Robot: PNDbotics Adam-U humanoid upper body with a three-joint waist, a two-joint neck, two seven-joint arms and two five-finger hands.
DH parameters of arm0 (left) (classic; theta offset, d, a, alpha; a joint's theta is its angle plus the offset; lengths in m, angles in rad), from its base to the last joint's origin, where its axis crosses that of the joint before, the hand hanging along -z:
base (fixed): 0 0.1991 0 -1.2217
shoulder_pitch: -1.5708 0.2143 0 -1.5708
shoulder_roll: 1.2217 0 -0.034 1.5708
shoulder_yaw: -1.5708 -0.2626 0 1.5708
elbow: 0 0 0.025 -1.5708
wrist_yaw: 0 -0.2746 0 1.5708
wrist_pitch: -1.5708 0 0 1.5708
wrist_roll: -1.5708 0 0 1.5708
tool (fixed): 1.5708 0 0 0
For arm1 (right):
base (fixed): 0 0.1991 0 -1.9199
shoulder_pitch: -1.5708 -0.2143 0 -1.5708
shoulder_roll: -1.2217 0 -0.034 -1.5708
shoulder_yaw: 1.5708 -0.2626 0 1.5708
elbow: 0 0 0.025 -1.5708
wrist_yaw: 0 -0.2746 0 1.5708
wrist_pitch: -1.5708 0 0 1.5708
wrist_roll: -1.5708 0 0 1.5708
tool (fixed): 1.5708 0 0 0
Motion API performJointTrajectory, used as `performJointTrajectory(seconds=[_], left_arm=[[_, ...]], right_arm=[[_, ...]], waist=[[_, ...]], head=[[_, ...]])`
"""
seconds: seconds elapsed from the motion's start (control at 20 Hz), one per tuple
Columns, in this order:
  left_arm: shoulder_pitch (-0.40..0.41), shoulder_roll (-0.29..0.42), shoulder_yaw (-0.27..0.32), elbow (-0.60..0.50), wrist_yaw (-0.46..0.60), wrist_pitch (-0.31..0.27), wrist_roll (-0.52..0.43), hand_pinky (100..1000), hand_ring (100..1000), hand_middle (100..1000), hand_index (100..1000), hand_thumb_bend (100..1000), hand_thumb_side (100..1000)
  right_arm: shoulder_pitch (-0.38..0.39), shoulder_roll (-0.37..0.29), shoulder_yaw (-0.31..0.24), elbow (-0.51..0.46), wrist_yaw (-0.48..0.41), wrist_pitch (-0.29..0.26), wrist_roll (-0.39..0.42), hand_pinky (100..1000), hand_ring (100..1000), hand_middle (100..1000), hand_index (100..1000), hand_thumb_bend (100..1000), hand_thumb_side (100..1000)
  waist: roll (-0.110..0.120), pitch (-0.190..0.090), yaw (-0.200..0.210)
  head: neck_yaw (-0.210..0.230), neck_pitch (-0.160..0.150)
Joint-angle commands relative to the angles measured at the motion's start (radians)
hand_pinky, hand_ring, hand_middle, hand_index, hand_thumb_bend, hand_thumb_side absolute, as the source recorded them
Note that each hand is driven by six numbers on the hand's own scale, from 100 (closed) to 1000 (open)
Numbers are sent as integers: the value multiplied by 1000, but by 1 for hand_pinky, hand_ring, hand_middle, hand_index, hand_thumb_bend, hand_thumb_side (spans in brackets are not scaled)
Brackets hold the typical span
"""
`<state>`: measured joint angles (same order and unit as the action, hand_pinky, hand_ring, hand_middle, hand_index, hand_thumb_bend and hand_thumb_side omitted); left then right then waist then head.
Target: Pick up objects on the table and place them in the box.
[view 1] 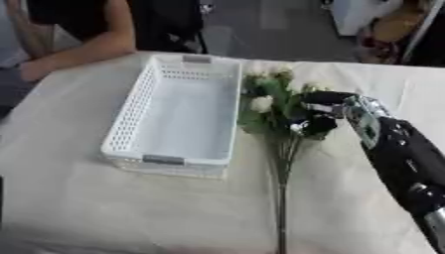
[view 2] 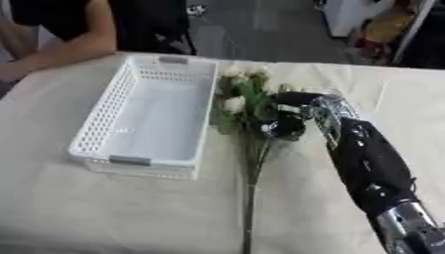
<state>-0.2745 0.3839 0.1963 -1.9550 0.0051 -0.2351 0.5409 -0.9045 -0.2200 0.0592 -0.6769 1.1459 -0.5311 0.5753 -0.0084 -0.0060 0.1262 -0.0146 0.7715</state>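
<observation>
The right hand (view 1: 323, 115) is open at the leafy head of the flower bunch (view 1: 271, 106), which lies on the table (view 1: 104, 208) just beside the white basket (view 1: 130, 106). Lift high so the long stems clear the rim.

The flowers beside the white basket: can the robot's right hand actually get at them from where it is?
Probably yes: the right hand is already on the flowers, fingers open at the leafy top, nothing in between.
</observation>
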Motion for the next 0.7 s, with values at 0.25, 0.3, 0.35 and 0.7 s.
performJointTrajectory(seconds=[0.25, 0.3, 0.35, 0.7], left_arm=[[-16, 13, -5, -18, 6, -1, -11, 472, 498, 613, 689, 137, 872], [-16, 13, -5, -18, 6, -1, -12, 472, 498, 614, 689, 137, 872], [-16, 13, -6, -18, 7, -1, -13, 472, 498, 614, 689, 137, 872], [-16, 14, -7, -19, 8, 0, -16, 472, 503, 615, 689, 136, 871]], right_arm=[[-28, 5, 25, -14, 27, -47, 27, 772, 962, 958, 1000, 100, 809], [-26, 7, 29, -11, 31, -51, 34, 775, 969, 966, 1000, 100, 861], [-23, 9, 34, -7, 37, -58, 43, 774, 968, 968, 1000, 100, 868], [0, 21, 56, 8, 114, -124, 86, 628, 806, 959, 1000, 100, 744]], waist=[[1, -13, 0], [1, -14, 0], [1, -14, 1], [0, -13, 1]], head=[[-8, -1], [-8, -1], [-9, -1], [-4, -1]])
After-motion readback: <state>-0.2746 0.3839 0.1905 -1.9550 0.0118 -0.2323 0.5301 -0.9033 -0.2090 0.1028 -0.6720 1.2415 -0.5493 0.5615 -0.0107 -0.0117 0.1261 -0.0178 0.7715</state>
